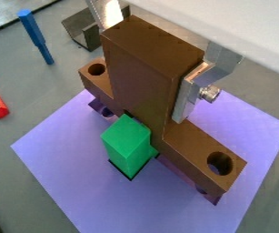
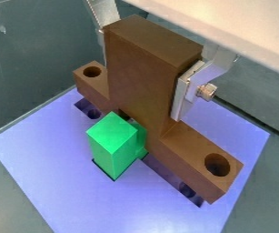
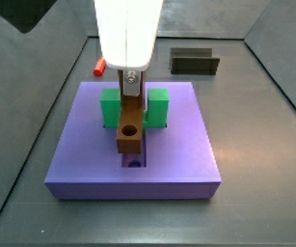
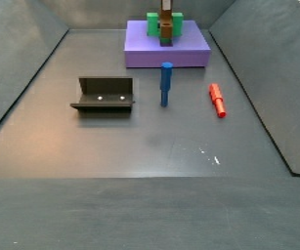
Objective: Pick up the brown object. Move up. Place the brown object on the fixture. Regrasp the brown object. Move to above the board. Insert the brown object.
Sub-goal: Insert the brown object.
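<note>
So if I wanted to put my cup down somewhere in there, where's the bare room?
The floor in front of the fixture, blue peg and red peg lies bare. The board is crowded: the gripper holds the brown object by the green piece.

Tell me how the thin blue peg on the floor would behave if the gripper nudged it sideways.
The blue peg stands upright on the floor beside the red peg. It looks round and slim, so it would probably tip over. It seems rigid and likely light. The gripper is away at the board, shut on the brown object.
</note>
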Motion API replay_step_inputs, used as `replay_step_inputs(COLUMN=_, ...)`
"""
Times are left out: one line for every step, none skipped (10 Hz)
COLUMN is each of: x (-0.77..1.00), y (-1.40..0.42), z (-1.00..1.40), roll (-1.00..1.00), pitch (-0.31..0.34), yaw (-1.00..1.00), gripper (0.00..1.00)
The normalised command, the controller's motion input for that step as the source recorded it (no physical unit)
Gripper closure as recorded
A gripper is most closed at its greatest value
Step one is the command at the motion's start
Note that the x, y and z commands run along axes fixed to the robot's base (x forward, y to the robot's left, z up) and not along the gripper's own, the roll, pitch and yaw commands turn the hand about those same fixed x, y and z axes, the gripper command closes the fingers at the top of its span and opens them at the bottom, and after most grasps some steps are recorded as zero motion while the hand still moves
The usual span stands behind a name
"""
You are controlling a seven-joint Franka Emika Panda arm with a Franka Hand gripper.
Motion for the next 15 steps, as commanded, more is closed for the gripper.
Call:
replay_step_inputs(x=0.00, y=-0.12, z=-0.09, roll=0.00, pitch=0.000, yaw=0.00, gripper=1.00)
replay_step_inputs(x=0.00, y=0.00, z=-0.13, roll=0.00, pitch=0.000, yaw=0.00, gripper=1.00)
replay_step_inputs(x=0.00, y=0.00, z=-0.10, roll=0.00, pitch=0.000, yaw=0.00, gripper=1.00)
replay_step_inputs(x=0.01, y=0.00, z=-0.11, roll=0.00, pitch=0.000, yaw=0.02, gripper=1.00)
replay_step_inputs(x=0.01, y=-0.03, z=-0.13, roll=0.00, pitch=0.000, yaw=0.03, gripper=1.00)
replay_step_inputs(x=0.13, y=-0.03, z=-0.13, roll=0.00, pitch=0.000, yaw=0.07, gripper=1.00)
replay_step_inputs(x=0.15, y=-0.03, z=-0.17, roll=0.00, pitch=0.000, yaw=0.09, gripper=1.00)
replay_step_inputs(x=0.16, y=-0.05, z=-0.19, roll=0.01, pitch=0.004, yaw=0.09, gripper=1.00)
replay_step_inputs(x=0.17, y=-0.04, z=-0.22, roll=0.02, pitch=0.013, yaw=0.10, gripper=1.00)
replay_step_inputs(x=0.18, y=-0.04, z=-0.20, roll=0.03, pitch=0.024, yaw=0.09, gripper=1.00)
replay_step_inputs(x=0.17, y=-0.01, z=-0.21, roll=0.04, pitch=0.040, yaw=0.07, gripper=1.00)
replay_step_inputs(x=0.07, y=0.00, z=-0.20, roll=0.06, pitch=0.050, yaw=0.03, gripper=1.00)
replay_step_inputs(x=0.00, y=0.00, z=-0.01, roll=0.00, pitch=0.034, yaw=0.00, gripper=1.00)
replay_step_inputs(x=0.00, y=0.00, z=0.04, roll=-0.01, pitch=0.001, yaw=0.00, gripper=1.00)
replay_step_inputs(x=0.00, y=0.00, z=0.03, roll=-0.01, pitch=0.000, yaw=0.00, gripper=1.00)
